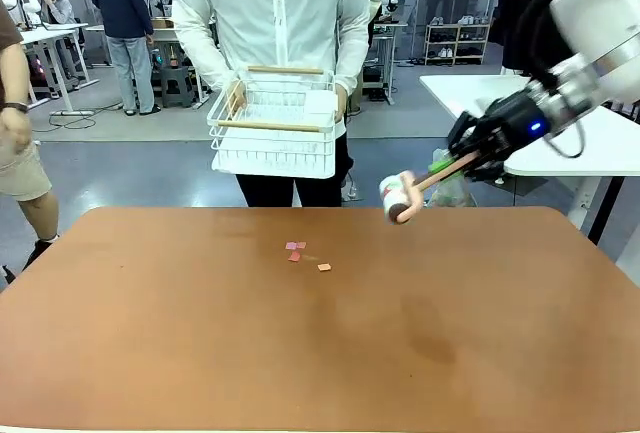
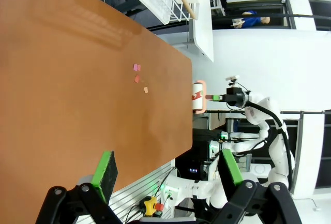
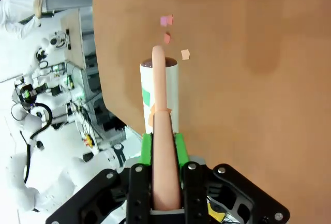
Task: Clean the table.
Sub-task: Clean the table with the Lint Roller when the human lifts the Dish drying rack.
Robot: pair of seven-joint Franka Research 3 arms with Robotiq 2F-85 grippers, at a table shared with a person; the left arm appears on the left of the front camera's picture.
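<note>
While the person (image 1: pixel 270 13) at the far side held a white dish rack (image 1: pixel 275 138) in both hands, the right claw (image 1: pixel 468 161) hung near the far right edge of the reddish-brown bench (image 1: pixel 300 353), clamped on the pink handle (image 3: pixel 164 131) of a lint roller (image 1: pixel 400 196) whose white head pointed toward the middle. A few small pink and orange scraps (image 1: pixel 300 253) lay on the bench toward its far side, apart from the roller. The left claw (image 2: pixel 168 167) stood wide, nothing between its green pads (image 2: pixel 106 169).
</note>
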